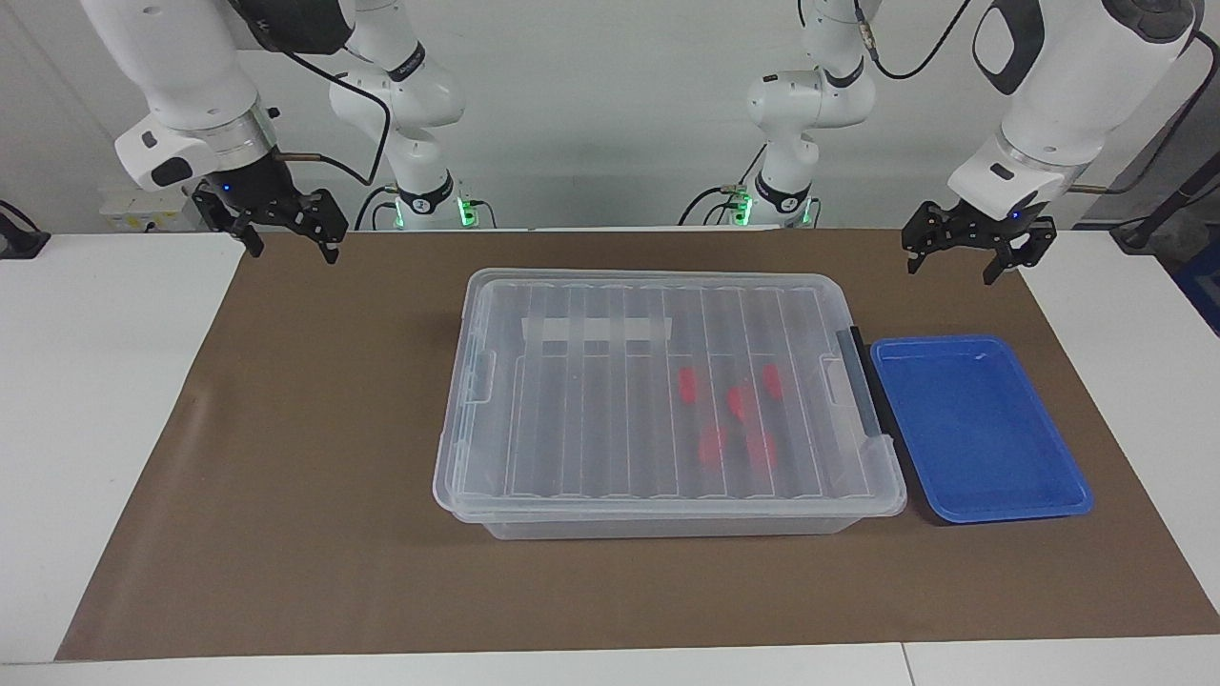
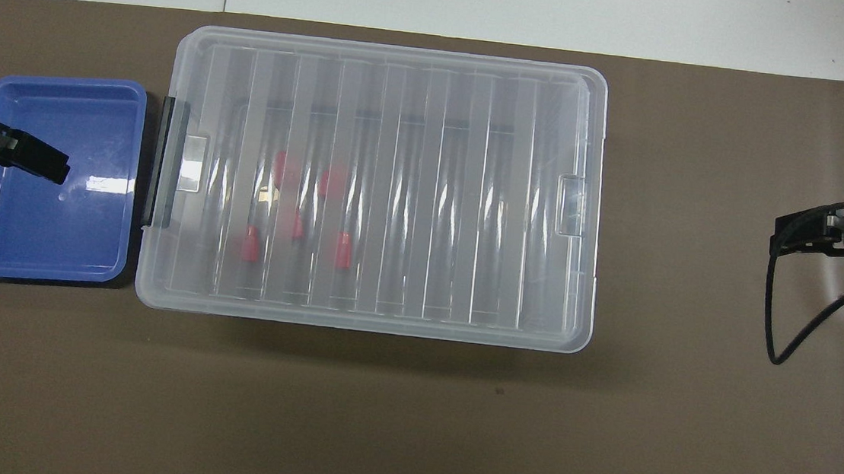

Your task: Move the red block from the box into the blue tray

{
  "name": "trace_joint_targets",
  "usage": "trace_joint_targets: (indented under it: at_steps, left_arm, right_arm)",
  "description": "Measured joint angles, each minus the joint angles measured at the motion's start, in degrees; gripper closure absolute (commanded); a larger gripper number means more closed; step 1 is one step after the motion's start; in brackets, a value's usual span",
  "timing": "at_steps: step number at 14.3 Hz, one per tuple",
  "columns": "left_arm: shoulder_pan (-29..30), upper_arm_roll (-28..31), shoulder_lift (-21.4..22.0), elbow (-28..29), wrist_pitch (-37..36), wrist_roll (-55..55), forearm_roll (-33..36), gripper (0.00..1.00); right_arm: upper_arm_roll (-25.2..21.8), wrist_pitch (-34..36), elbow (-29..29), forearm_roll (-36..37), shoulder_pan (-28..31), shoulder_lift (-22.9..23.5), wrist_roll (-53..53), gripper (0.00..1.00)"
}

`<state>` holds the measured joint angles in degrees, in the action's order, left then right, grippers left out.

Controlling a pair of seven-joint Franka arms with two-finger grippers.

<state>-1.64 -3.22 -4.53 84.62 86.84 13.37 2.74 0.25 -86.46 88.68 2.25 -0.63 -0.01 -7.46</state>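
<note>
Both my arms waited raised with fingers apart and empty, left gripper (image 1: 967,255) over the mat's corner near the shallow blue plastic tray (image 1: 982,495), right gripper (image 1: 286,233) over the other end, red plastic blocks (image 1: 736,400) inside the lidded clear plastic box (image 1: 572,400) beside the tray.

Robot lab: two arms (image 1: 191,86), paper-covered table (image 1: 286,476).

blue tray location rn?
The blue tray sits on the brown mat at the left arm's end of the table, right beside the lidded box; it holds nothing.
</note>
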Motion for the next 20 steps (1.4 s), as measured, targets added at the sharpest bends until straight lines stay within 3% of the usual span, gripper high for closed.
trace_joint_targets:
  at_steps: [11,20]
  left_arm:
    - [0.0,0.0,0.0,0.0,0.0,0.0,0.0,0.00]
    - [0.0,0.0,0.0,0.0,0.0,0.0,0.0,0.00]
  right_arm:
    - [0.3,-1.0,0.3,-0.1,0.0,0.0,0.0,0.00]
    - [8.1,-17.6,9.4,-0.2,-0.3,0.8,-6.5,0.00]
